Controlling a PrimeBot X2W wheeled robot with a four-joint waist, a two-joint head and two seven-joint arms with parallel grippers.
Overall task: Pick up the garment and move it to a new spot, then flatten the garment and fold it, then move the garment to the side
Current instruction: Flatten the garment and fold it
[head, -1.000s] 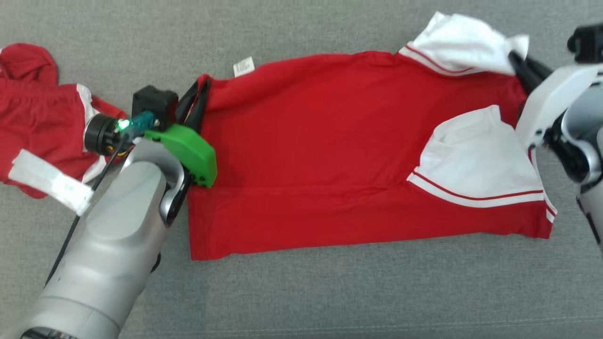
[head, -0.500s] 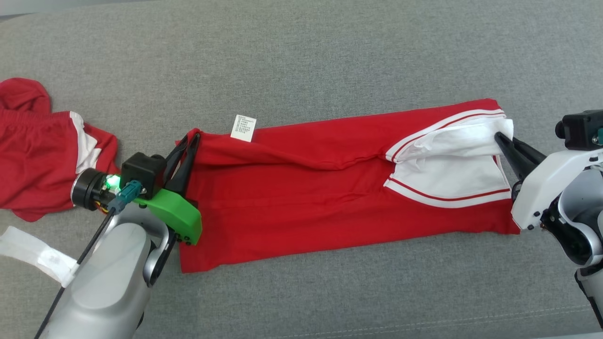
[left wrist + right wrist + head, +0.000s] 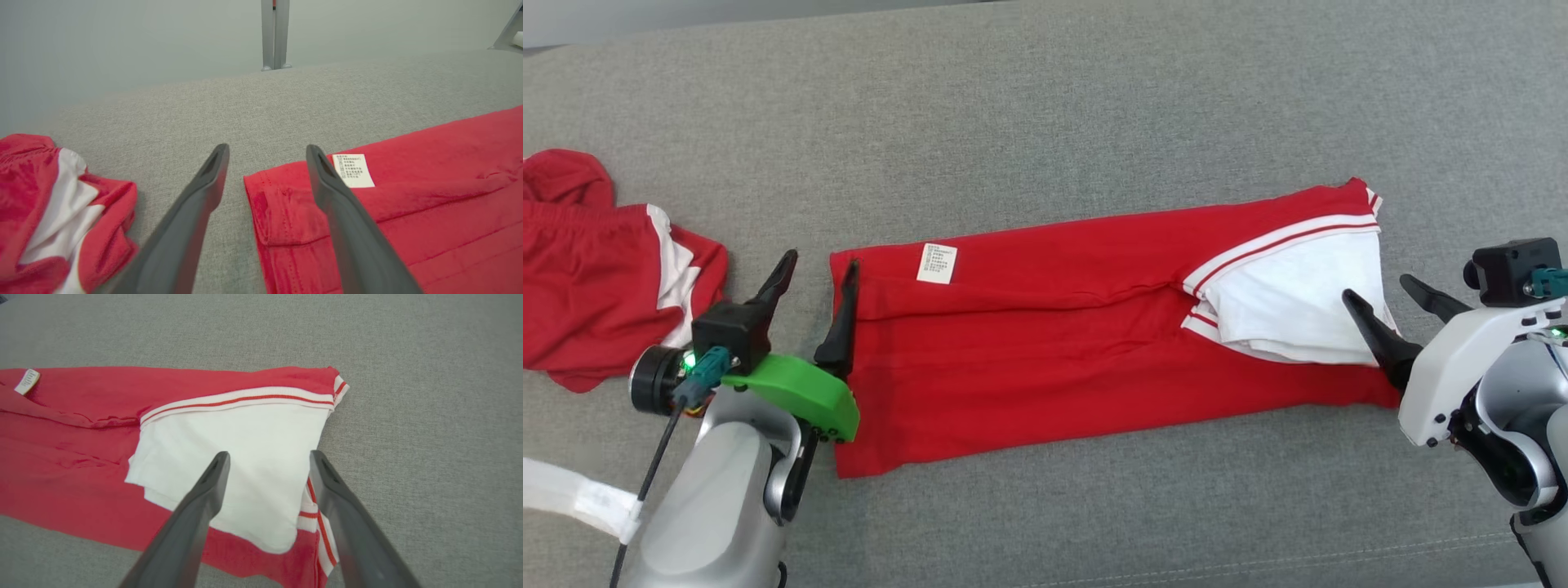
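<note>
— How is the garment (image 3: 1045,351) laid?
— It is spread lengthwise across the middle of the worktop (image 3: 1045,106). A sleeve (image 3: 1290,310) is folded onto its right end, and a label (image 3: 937,263) lies on its left end, near the far edge.
— What is placed around it?
— A second garment (image 3: 596,269) is bunched well to the left, apart from it. The left gripper (image 3: 820,261) is set astride the left hem, one of its fingers over the gap between the garments. The right gripper (image 3: 1377,287) is set astride the right edge, one finger above the sleeve.
</note>
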